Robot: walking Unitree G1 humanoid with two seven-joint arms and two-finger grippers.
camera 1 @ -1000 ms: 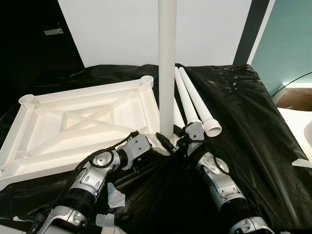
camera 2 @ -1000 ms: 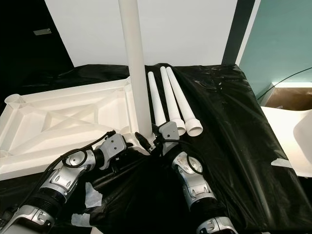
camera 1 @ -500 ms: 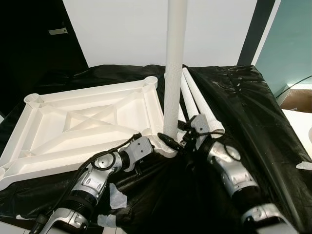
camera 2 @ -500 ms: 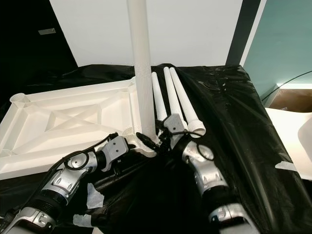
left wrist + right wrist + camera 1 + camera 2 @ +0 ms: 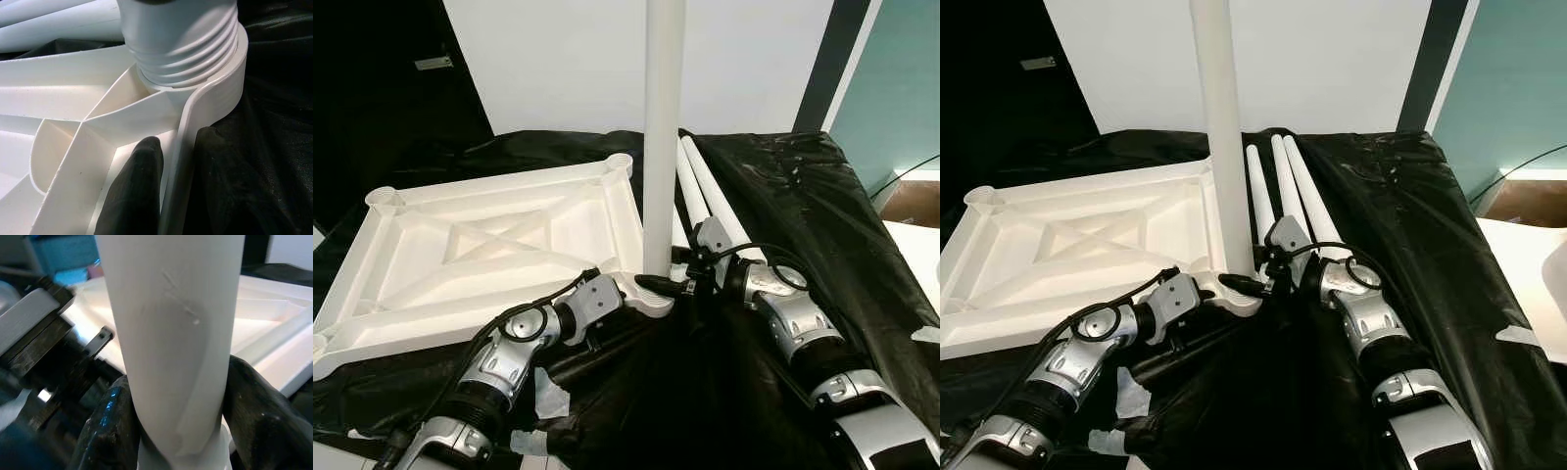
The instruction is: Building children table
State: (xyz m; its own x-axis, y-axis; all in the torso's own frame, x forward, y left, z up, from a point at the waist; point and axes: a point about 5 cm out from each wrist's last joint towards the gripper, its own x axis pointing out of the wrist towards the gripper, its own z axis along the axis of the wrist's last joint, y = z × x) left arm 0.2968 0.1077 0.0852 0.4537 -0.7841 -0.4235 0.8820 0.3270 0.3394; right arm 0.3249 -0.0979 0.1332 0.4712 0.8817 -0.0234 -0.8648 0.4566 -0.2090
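Black plastic sheeting [image 5: 822,215] drapes the bench. Nearest, the left gripper [image 5: 168,196] pinches the tabletop [image 5: 489,245] rim at its corner socket; the right gripper [image 5: 181,431] clasps the upright leg [image 5: 663,147] threaded there. Spare legs [image 5: 1278,191] lie beyond.

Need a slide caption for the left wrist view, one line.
Left gripper pinches the rim of the upturned white tabletop as the threaded leg sits in its corner socket.
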